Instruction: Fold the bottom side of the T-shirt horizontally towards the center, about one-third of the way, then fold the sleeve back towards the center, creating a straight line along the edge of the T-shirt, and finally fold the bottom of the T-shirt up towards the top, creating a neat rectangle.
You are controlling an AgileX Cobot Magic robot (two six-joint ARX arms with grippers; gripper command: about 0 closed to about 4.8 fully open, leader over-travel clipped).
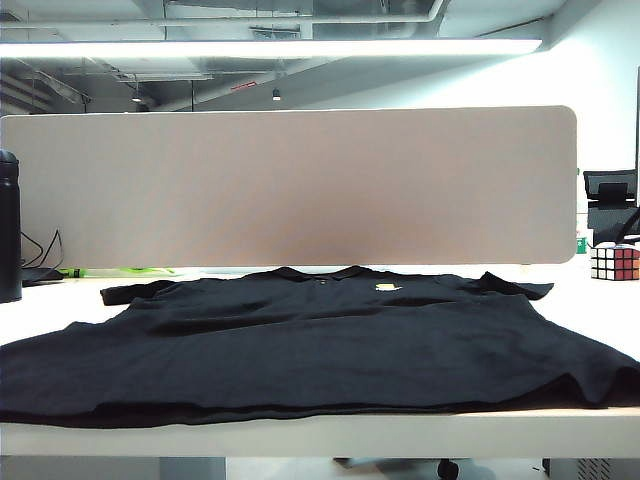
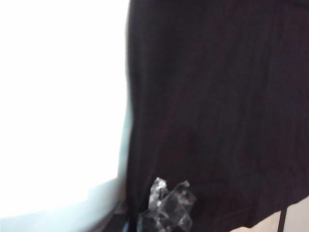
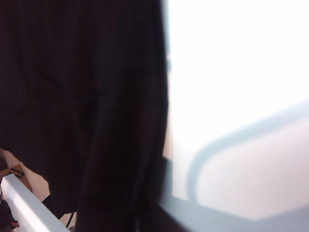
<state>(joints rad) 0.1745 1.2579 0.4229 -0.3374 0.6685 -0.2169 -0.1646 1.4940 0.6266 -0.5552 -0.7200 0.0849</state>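
The black T-shirt (image 1: pixel 320 340) lies spread on the white table (image 1: pixel 300 436), collar (image 1: pixel 322 272) at the back, yellow chest logo (image 1: pixel 386 288) showing. The bottom of the T-shirt (image 1: pixel 300 412) runs along the table's front edge. Neither gripper appears in the exterior view. In the left wrist view my left gripper (image 2: pixel 169 200) has its clear fingertips (image 2: pixel 158 188) pressed together on the T-shirt (image 2: pixel 217 96) near the cloth's edge. In the right wrist view the T-shirt (image 3: pixel 72 96) fills the jaw area and hides my right gripper's fingers.
A black bottle (image 1: pixel 8 225) stands at the far left. A Rubik's cube (image 1: pixel 614 261) sits at the back right. A beige partition (image 1: pixel 300 185) closes off the back of the table. Bare white table (image 2: pixel 58 96) lies beside the cloth.
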